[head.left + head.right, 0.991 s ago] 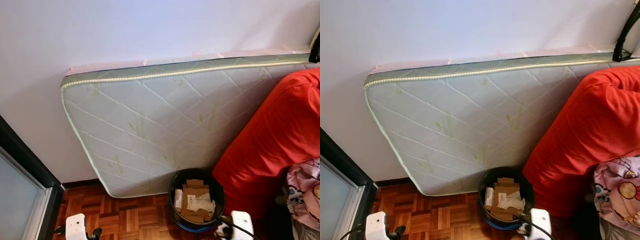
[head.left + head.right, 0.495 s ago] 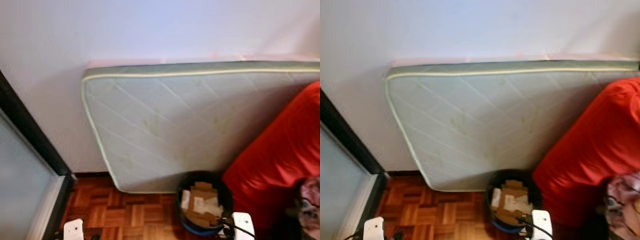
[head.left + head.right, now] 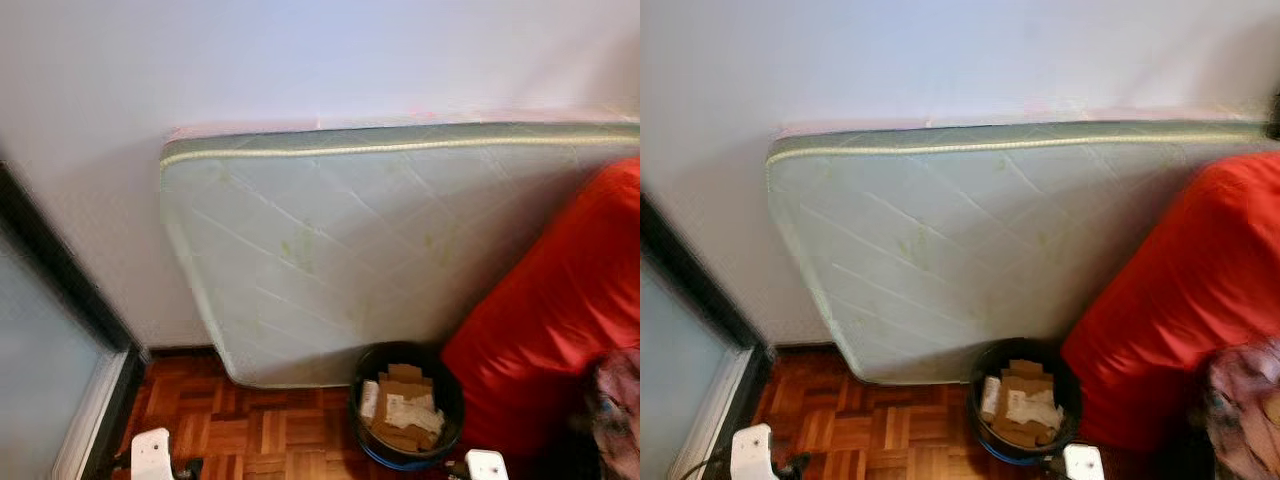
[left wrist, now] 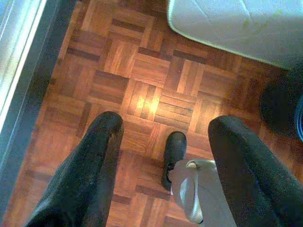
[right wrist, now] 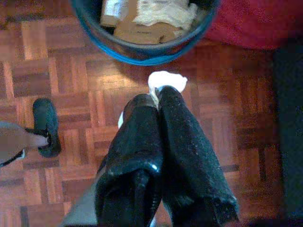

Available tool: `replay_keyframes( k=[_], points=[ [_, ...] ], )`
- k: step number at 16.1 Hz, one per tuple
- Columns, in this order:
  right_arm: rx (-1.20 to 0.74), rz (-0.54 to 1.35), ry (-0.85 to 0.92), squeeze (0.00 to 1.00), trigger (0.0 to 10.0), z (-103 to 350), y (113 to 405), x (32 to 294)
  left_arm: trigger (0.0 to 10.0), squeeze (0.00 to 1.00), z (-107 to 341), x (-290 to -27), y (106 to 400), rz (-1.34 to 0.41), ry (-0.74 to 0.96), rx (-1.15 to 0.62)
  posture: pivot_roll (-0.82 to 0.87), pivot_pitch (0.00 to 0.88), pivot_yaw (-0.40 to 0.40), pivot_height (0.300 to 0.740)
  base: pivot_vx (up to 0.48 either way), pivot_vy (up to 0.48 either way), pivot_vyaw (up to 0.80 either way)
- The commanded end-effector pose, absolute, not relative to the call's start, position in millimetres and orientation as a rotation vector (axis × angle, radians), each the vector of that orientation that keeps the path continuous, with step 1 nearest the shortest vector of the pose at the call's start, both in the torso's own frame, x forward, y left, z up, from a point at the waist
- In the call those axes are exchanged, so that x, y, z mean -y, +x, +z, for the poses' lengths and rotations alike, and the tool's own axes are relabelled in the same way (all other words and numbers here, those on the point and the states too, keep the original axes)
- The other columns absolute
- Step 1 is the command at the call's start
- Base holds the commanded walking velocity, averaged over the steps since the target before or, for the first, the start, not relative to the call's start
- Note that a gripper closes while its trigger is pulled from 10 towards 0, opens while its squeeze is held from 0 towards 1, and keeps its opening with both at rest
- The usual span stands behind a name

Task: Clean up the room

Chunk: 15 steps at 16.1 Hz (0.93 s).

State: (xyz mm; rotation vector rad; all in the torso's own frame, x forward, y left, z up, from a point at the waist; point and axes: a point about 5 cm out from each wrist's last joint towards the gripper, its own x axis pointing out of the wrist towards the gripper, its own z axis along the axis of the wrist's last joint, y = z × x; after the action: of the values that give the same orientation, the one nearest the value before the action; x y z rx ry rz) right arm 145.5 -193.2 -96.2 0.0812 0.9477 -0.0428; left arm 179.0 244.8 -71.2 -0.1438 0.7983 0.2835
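A black bin with a blue rim (image 3: 405,405) stands on the parquet at the foot of a leaning mattress (image 3: 380,250); it holds cardboard pieces and crumpled paper (image 5: 142,19). My right gripper (image 5: 158,94) hangs just short of the bin's rim, shut on a small white wad of paper (image 5: 168,80) that sticks out past the fingertips. My left gripper (image 4: 165,123) hangs open over bare floor, with nothing between its fingers (image 4: 97,156). The white wrist housings of both arms (image 3: 150,455) show at the bottom of the head views.
A large red cushion or bedding (image 3: 560,330) lies right of the bin, with patterned pink cloth (image 3: 1245,410) beside it. A dark door frame with frosted glass (image 3: 60,330) is on the left. My own black foot (image 4: 174,151) is on the parquet (image 3: 270,430).
The whole picture has shifted and tilted, so the camera moved. Mattress, bin and red bedding stay put. My right arm sits slightly lower in the picture.
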Motion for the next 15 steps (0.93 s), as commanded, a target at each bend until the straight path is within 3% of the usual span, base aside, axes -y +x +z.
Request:
replay_keyframes(
  k=[1, 10, 15],
  points=[
    [-0.903, -0.044, 0.093, 0.0, 10.0, -92, 155, 192, 10.0, 0.0, -75, -245, 171, 0.289, -0.147, -0.832, 0.02, 0.0, -0.006, 0.74, 0.24, 0.0, 0.0],
    [-0.881, -0.074, 0.071, 0.0, 10.0, -83, 164, 221, 10.0, 0.0, -75, -245, 173, 0.285, -0.145, -0.832, 0.01, 0.0, 0.001, 0.74, 0.25, 0.0, 0.0],
    [-0.862, -0.018, 0.059, 0.0, 10.0, -79, 185, 195, 10.0, 0.0, -74, -246, 174, 0.287, -0.145, -0.826, 0.0, 0.0, 0.003, 0.74, 0.25, 0.0, 0.0]
  ],
)
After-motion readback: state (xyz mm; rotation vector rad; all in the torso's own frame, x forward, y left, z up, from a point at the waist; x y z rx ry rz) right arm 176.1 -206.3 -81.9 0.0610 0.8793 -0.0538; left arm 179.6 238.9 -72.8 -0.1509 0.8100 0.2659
